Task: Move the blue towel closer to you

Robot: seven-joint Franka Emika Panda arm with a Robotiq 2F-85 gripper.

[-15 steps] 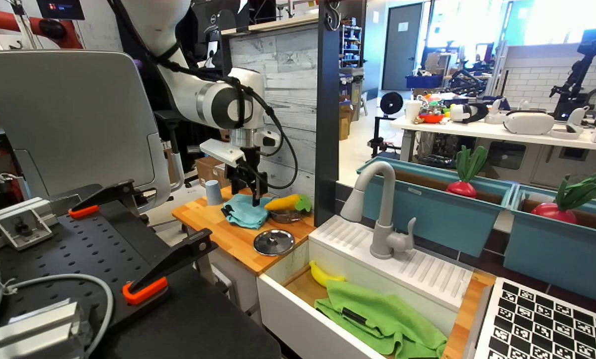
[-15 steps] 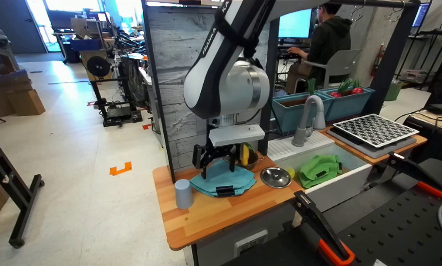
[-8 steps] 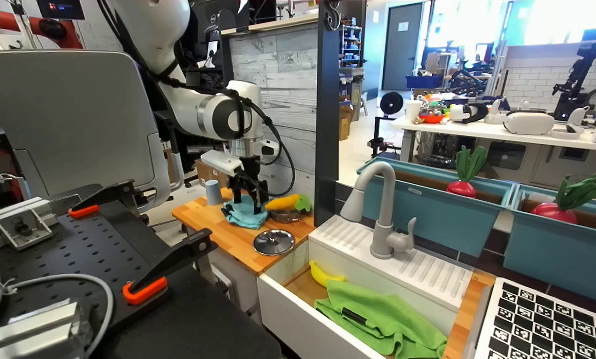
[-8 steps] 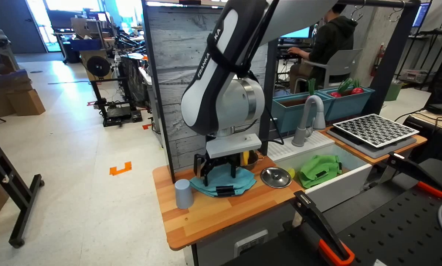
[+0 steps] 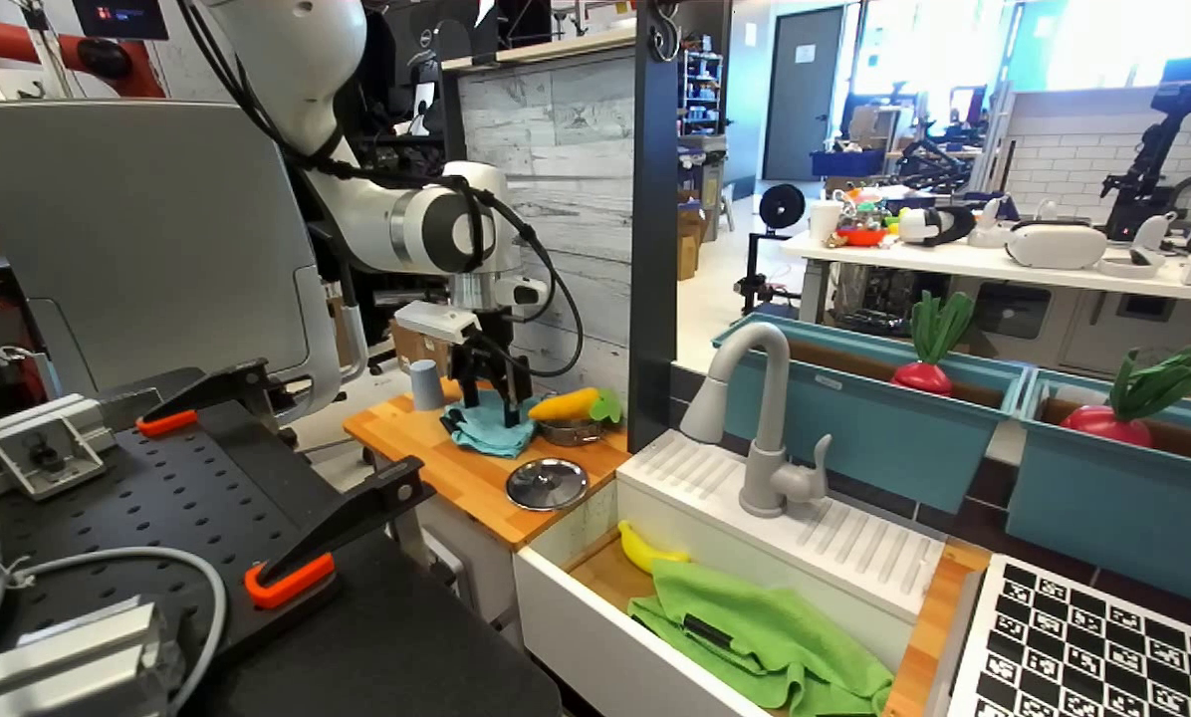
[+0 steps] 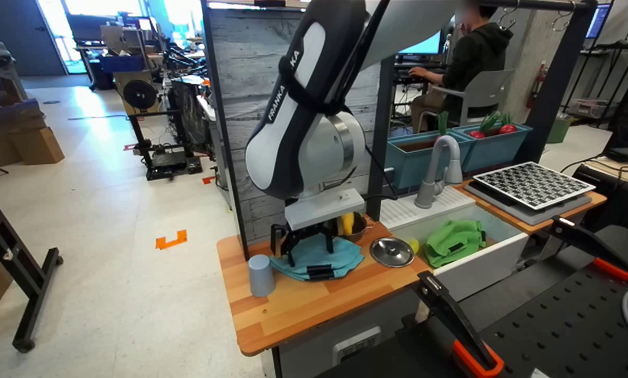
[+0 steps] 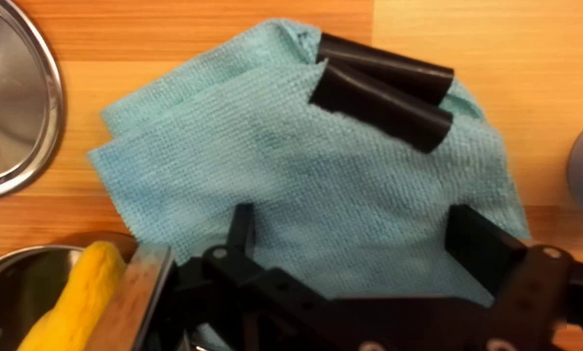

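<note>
The blue towel (image 5: 494,440) lies folded on the wooden counter in both exterior views (image 6: 345,258). In the wrist view it (image 7: 291,141) fills the middle, with a black double clip-like strip (image 7: 384,92) at its upper edge. My gripper (image 7: 352,208) is open, its two black fingers wide apart over the towel's lower half in the wrist view. In both exterior views the gripper (image 5: 492,413) points down, with its fingertips (image 6: 311,256) at the towel's surface. I cannot tell how firmly they touch. The towel between the fingers lies loose, not pinched.
A grey-blue cup (image 6: 261,275) stands close beside the towel. A metal lid (image 6: 391,252) and a pan (image 5: 571,432) holding a yellow vegetable (image 5: 566,405) are on the other side. A wood-panel wall (image 6: 256,157) rises behind. A sink holds a green towel (image 5: 765,627).
The gripper has come down to the towel's surface, mostly in the first half second. The wrist has since shifted slightly left in both exterior views. The fingers stay open; the towel has not visibly moved.
</note>
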